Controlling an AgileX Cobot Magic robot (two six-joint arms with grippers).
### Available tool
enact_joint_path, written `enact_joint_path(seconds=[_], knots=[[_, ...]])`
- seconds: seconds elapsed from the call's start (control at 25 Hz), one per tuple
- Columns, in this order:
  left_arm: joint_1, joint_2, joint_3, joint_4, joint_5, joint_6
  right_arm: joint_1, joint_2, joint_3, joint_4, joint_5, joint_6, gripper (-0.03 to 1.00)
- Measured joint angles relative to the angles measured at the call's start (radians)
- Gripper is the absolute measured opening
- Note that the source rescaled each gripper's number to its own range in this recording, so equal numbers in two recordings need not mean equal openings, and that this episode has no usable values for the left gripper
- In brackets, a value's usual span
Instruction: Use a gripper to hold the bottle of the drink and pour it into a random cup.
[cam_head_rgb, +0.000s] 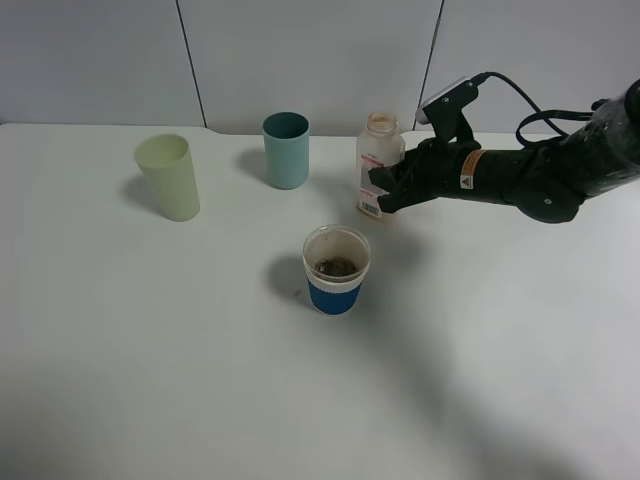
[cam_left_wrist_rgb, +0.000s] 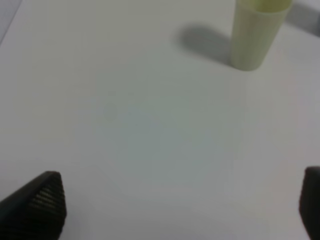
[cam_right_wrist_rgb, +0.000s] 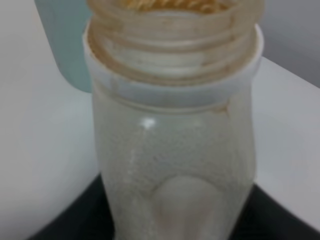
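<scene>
Right gripper (cam_head_rgb: 385, 188) fingers clenched on the bottle of the drink (cam_head_rgb: 378, 166), which stands upright on the worktop (cam_head_rgb: 150, 350), uncapped, behind the cup (cam_head_rgb: 336, 270). Dark liquid sits in the cup. Teal tumbler (cam_head_rgb: 286, 149) beside the bottle. Left gripper (cam_left_wrist_rgb: 182, 207) fingers spread apart, grasping nothing.
</scene>
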Motion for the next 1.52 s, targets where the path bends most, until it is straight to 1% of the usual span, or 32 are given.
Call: enact_joint_path(seconds=[0.04,0.08,0.12,0.16,0.24,0.28,0.4,0.56,0.72,0.84,0.96,1.12,1.36,1.52], knots=[[0.000,0.000,0.000,0.000,0.000,0.000,0.000,0.001,0.000,0.000,0.000,0.000,0.41],[0.000,0.000,0.000,0.000,0.000,0.000,0.000,0.002,0.000,0.001,0.000,-0.001,0.61],[0.000,0.000,0.000,0.000,0.000,0.000,0.000,0.002,0.000,0.001,0.000,-0.005,0.77],[0.000,0.000,0.000,0.000,0.000,0.000,0.000,0.003,0.000,0.002,-0.001,-0.009,0.86],[0.000,0.000,0.000,0.000,0.000,0.000,0.000,0.003,0.000,0.003,-0.001,-0.015,0.95],[0.000,0.000,0.000,0.000,0.000,0.000,0.000,0.003,0.000,0.003,-0.001,-0.015,0.97],[0.000,0.000,0.000,0.000,0.000,0.000,0.000,0.003,0.000,0.003,-0.001,-0.015,1.00],[0.000,0.000,0.000,0.000,0.000,0.000,0.000,-0.013,0.001,0.003,0.009,-0.015,1.00],[0.000,0.000,0.000,0.000,0.000,0.000,0.000,-0.086,0.002,0.003,0.050,-0.015,1.00],[0.000,0.000,0.000,0.000,0.000,0.000,0.000,-0.166,0.002,0.000,0.099,0.014,1.00],[0.000,0.000,0.000,0.000,0.000,0.000,0.000,-0.256,0.002,0.000,0.161,0.047,1.00],[0.000,0.000,0.000,0.000,0.000,0.000,0.000,-0.383,0.003,0.019,0.267,0.053,1.00],[0.000,0.000,0.000,0.000,0.000,0.000,-0.018,-0.515,0.003,0.141,0.496,-0.005,1.00],[0.000,0.000,0.000,0.000,0.000,0.000,-0.064,-0.596,0.003,0.206,0.608,-0.017,1.00]])
